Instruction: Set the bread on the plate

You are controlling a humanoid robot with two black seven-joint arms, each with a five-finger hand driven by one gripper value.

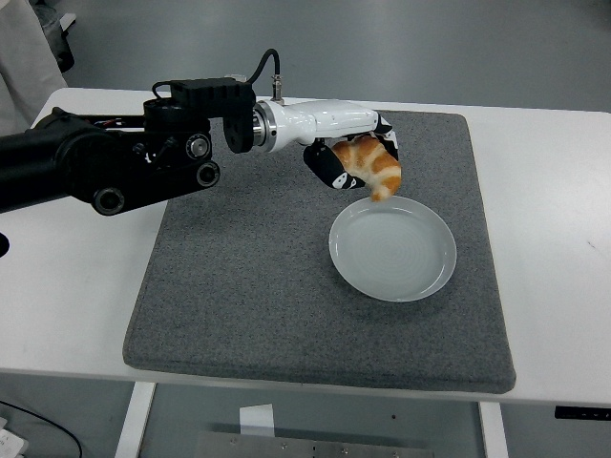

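A golden croissant (pixel 371 166) hangs in the air, held by my left hand (pixel 355 160), whose white and black fingers are curled around it. Its lower tip points down at the far rim of the pale round plate (pixel 392 248). The plate sits on the grey mat, right of centre, with nothing on it. My left arm reaches in from the left edge across the mat's far side. The right arm is out of view.
A grey felt mat (pixel 239 286) covers most of the white table (pixel 554 191). The black body of the left arm (pixel 105 167) lies over the table's far left. A person's light garment (pixel 24 57) shows at the top left corner.
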